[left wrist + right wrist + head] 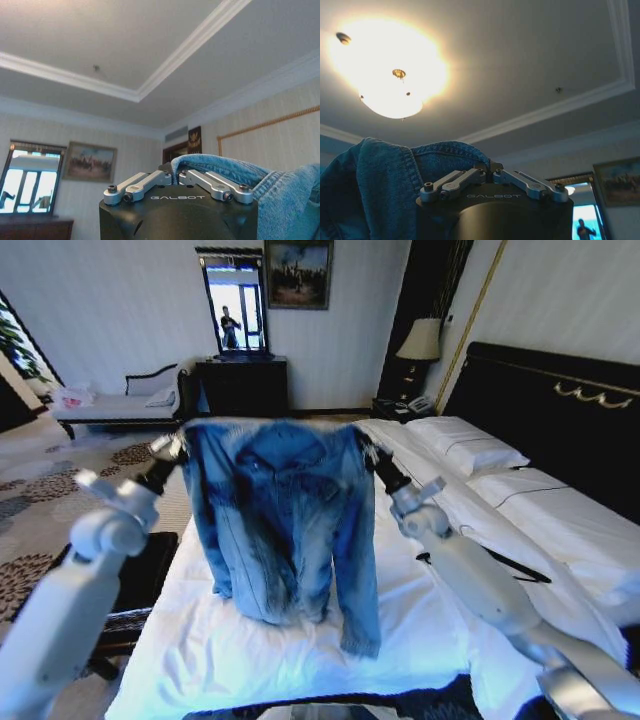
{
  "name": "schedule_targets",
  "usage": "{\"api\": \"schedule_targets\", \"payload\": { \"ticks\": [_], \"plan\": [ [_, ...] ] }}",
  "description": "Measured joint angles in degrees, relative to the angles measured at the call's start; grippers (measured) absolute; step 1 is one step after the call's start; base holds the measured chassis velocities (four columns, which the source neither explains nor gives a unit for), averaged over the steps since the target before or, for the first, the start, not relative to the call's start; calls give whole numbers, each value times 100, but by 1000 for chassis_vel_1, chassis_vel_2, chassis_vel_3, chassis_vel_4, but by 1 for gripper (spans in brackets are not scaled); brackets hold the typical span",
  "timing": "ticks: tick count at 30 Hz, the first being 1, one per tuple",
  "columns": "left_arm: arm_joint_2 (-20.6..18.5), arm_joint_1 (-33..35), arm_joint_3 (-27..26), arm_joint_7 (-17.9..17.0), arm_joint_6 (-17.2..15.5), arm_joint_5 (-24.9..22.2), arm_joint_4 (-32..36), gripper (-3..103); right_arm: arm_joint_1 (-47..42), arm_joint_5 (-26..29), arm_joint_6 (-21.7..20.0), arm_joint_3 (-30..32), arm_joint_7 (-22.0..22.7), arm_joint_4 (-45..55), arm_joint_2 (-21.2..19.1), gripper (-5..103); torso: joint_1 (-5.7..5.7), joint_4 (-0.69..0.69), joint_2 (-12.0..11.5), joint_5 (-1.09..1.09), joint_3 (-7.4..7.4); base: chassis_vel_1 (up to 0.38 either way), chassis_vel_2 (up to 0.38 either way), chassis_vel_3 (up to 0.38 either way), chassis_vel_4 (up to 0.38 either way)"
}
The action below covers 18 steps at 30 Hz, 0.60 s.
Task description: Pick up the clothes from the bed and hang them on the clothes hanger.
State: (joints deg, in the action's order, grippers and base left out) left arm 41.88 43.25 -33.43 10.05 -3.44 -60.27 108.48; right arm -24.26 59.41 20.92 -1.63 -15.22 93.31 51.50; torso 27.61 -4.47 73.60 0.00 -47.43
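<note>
The clothes, a light-blue denim jacket [285,520], hang spread out above the bed [560,530], held up by both shoulders. My left gripper [178,448] is shut on one shoulder and my right gripper [362,445] is shut on the other. The sleeves and hem dangle just over the white duvet. In the left wrist view the left gripper [175,174] pinches a fold of the denim jacket [280,200]. The right wrist view shows the right gripper [490,172] clamped on the denim jacket [380,190] the same way. The clothes hanger [520,570], thin and black, lies on the duvet beside my right arm.
A black-cushioned bench [140,580] stands by the bed's left side. White pillows [465,445] lie against the black headboard [560,410]. Farther back are a lamp [420,340], a dark dresser [240,385] with a mirror, and a pale chaise [110,408] on patterned carpet.
</note>
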Motion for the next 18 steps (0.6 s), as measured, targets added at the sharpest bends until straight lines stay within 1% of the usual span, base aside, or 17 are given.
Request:
{"api": "schedule_targets", "payload": {
  "ticks": [1, 2, 5, 7, 9, 10, 14, 15, 18],
  "plan": [
    [-90, -183, 42, -29, -36, -93, -34, 2, 207, 43, -18, -58, 31, -43, 20, 2, 0, 1, 0, 0, 0, 0, 0, 0, 0],
    [-90, -183, 42, -29, -36, -93, -34, 2, 207, 43, -18, -58, 31, -43, 20, 2, 0, 1, 0, 0, 0, 0, 0, 0, 0],
    [-367, -652, 121, -122, -115, -392, -139, 2, 1035, 229, -43, -352, 78, -273, 59, 2, 0, 1, 1, -1, 0, 0, 0, 0, 0],
    [-404, -697, 121, -136, -123, -430, -140, 2, 1120, 254, -45, -385, 82, -295, 63, 2, 0, 1, 1, 0, 0, 0, 0, 0, 0],
    [-542, -841, 121, -183, -150, -568, -114, 2, 1427, 402, -74, -481, 122, -322, 73, 2, 0, 2, 1, -2, 0, 0, 0, 0, 0],
    [-542, -841, 121, -183, -150, -568, -114, 2, 1427, 402, -74, -481, 122, -322, 73, 2, 0, 2, 1, -2, 0, 0, 0, 0, 0],
    [-779, -926, -12, -279, -185, -821, 62, 2, 1659, 624, -136, -501, 197, -101, 21, 2, 0, 1, 1, -1, 1, 0, 0, 0, 0],
    [-893, -893, -118, -317, -193, -937, 189, 2, 1667, 691, -166, -491, 227, 96, -65, 2, -1, 1, 1, 1, 1, 0, 0, 0, 0],
    [-1006, -751, -249, -353, -196, -1020, 361, 2, 1609, 717, -185, -446, 256, 326, -162, 2, -2, 1, 1, 1, 2, 0, 0, 0, 0]
  ]
}}
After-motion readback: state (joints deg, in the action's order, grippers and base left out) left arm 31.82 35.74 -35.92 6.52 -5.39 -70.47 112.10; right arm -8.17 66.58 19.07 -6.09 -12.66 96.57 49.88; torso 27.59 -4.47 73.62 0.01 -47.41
